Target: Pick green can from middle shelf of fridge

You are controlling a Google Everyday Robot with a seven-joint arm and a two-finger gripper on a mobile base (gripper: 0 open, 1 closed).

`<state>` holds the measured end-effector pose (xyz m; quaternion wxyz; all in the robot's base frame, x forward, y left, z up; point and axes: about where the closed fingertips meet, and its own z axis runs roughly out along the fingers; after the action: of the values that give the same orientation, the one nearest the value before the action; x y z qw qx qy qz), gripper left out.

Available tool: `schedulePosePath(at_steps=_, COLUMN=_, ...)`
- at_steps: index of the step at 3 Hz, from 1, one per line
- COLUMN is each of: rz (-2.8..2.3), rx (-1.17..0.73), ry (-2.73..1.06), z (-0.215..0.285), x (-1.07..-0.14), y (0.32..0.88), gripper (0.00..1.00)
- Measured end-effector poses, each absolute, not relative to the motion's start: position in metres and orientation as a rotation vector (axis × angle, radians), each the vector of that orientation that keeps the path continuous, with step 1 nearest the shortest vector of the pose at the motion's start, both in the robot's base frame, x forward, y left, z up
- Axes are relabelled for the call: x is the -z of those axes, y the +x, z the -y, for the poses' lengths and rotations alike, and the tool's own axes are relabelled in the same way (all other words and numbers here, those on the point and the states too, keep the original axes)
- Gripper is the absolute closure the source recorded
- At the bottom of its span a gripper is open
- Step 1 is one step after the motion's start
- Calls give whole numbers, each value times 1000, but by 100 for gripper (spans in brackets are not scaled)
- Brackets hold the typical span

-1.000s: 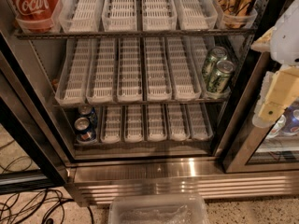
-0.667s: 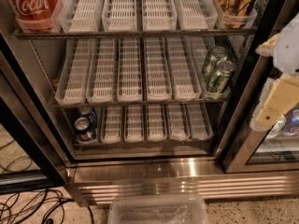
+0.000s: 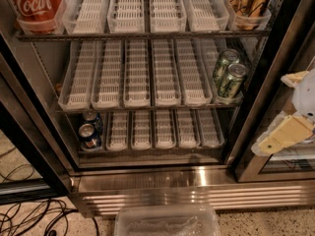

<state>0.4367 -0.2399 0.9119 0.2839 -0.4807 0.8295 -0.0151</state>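
Note:
Two green cans stand one behind the other at the right end of the middle shelf [image 3: 147, 107] of the fridge [image 3: 197, 178]. The front green can [image 3: 232, 80] is nearest the shelf edge, the second green can [image 3: 224, 63] sits behind it. My gripper [image 3: 271, 113] is at the right edge of the view, in front of the dark door frame, to the right of and a little lower than the cans. Its cream fingers [image 3: 284, 133] are spread apart and hold nothing.
A red Coca-Cola can [image 3: 34, 6] is top left and tall tan cans [image 3: 251, 1] top right on the upper shelf. Two blue cans [image 3: 88, 134] stand at the bottom left. A clear plastic bin [image 3: 167, 222] lies on the floor, cables [image 3: 29, 220] at left.
My gripper has moved downward along the right edge of the view. The cans and shelves have not moved.

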Motion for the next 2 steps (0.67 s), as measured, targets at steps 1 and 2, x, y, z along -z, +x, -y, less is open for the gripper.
schedulePosePath(at_steps=1, rz=-2160, rx=-1, ry=-1104, z=233, x=-905, y=454, gripper=0)
schedulePosePath(at_steps=2, rz=-2160, rx=-1, ry=-1104, z=233, x=-905, y=454, gripper=0)
